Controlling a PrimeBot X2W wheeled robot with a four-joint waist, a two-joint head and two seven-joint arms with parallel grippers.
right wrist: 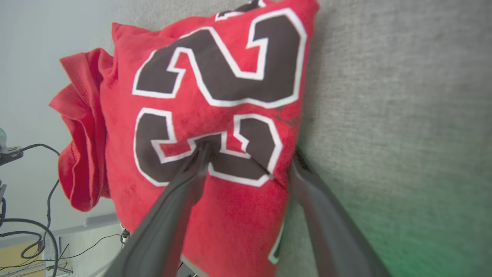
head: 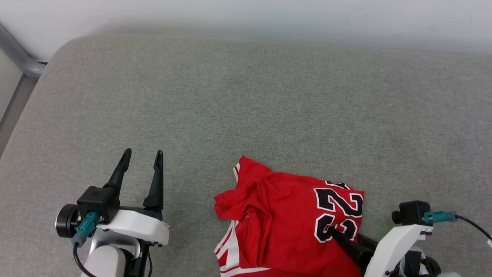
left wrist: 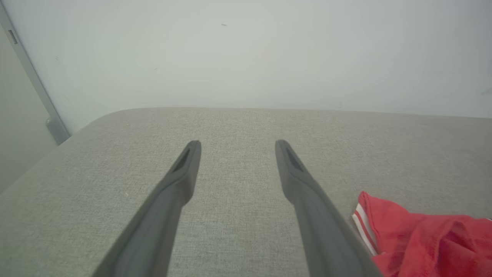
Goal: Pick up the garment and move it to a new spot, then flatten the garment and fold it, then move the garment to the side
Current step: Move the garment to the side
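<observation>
Red garment lies crumpled on grey cushion, right claw wide astride its edge, left claw wide, empty

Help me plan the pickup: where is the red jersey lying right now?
In the head view the jersey lies crumpled at the near edge of the grey cushion, right of centre, with the open right pincer straddling its numbered side.

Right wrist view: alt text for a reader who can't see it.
The right gripper, open, straddles the edge of a crumpled red jersey bearing black, white-outlined numerals: one finger over the numerals, the other beside the fabric's edge. It lies on a grey fabric surface.
</observation>
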